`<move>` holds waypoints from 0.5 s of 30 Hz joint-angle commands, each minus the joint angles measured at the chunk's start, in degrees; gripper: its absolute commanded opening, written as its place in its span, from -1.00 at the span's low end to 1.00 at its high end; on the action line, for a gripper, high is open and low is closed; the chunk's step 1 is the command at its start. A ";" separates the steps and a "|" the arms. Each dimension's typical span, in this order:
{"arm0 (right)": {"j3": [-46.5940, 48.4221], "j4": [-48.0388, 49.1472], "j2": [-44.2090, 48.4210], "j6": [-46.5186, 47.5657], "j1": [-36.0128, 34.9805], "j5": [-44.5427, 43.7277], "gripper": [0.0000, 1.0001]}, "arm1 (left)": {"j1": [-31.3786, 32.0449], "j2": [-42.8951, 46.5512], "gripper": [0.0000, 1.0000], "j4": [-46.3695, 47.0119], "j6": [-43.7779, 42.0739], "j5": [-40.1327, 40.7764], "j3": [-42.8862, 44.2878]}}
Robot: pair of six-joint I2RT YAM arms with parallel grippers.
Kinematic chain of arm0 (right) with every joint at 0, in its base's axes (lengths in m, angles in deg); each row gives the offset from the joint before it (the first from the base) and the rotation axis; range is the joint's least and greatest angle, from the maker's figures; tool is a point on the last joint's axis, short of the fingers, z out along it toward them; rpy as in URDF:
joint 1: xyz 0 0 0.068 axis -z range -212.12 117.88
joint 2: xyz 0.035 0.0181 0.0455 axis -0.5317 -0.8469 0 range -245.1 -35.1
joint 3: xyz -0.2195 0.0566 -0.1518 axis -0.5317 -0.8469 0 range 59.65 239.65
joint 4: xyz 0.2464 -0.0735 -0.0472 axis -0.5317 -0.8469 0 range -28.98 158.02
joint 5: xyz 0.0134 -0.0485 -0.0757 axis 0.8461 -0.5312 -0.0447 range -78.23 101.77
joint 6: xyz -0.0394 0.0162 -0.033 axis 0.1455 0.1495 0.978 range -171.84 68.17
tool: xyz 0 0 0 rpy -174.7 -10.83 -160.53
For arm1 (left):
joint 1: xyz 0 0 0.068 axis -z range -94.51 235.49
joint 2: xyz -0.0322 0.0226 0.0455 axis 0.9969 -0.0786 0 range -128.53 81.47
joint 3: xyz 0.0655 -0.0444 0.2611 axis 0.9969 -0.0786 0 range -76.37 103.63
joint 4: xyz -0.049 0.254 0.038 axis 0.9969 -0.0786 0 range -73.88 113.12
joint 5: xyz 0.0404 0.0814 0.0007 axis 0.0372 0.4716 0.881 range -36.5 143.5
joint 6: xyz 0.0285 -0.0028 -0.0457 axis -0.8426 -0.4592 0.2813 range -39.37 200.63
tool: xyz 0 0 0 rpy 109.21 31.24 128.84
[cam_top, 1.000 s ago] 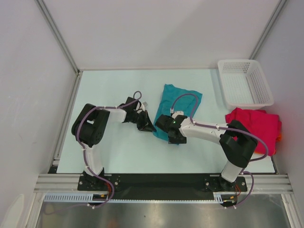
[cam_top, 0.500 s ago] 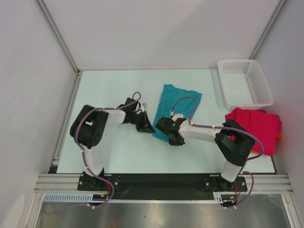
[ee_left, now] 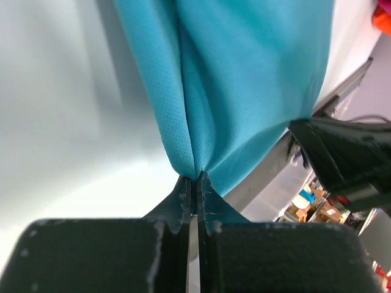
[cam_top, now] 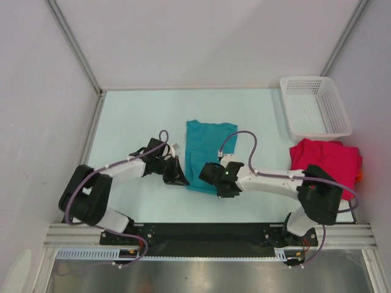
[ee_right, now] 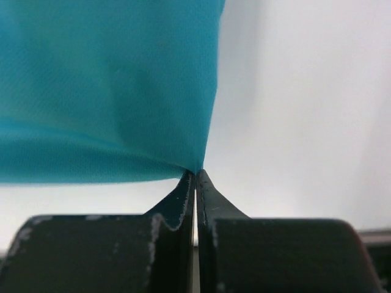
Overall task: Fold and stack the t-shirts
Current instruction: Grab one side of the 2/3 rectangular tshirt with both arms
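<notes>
Item 1 — teal soft-cloth short-sleeved t-shirt [cam_top: 206, 143]. Its near edge is clamped in the left gripper [ee_left: 194, 178], a corner in the right gripper [ee_right: 195, 174].

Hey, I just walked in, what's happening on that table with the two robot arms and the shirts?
Both arms are working on the teal t-shirt in the middle of the table. The left gripper and right gripper are each shut on its near edge, one at each corner. A crimson-pink t-shirt lies bunched at the right with an orange edge peeking out beside it, just in front of the white basket.
</notes>
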 commanded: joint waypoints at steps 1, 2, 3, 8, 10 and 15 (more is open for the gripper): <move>3.81 -16.00 10.05 -9.17 -6.51 -3.56 -1.00 | 0.01 11.50 -1.00 -5.68 -1.31 1.18 -3.77; 4.51 -16.90 12.50 -10.14 -7.40 -3.65 -1.00 | 0.01 13.35 -0.99 -7.08 -0.96 1.27 -4.12; 5.39 -17.52 13.31 -11.46 -9.06 -3.56 -1.00 | 0.10 15.54 -1.00 -7.70 -0.87 1.09 -4.30; 9.52 -18.85 13.59 -9.63 -8.12 -5.66 -1.00 | 0.01 16.10 -1.00 -8.77 -0.60 1.88 -2.55; 13.02 -18.58 10.87 -4.91 -4.53 -6.72 -1.00 | 0.01 13.99 -1.00 -8.77 -0.95 1.36 0.16; 20.59 -15.34 4.36 5.65 3.65 -9.53 -1.00 | -0.51 6.61 -0.99 -10.60 -2.45 1.97 9.74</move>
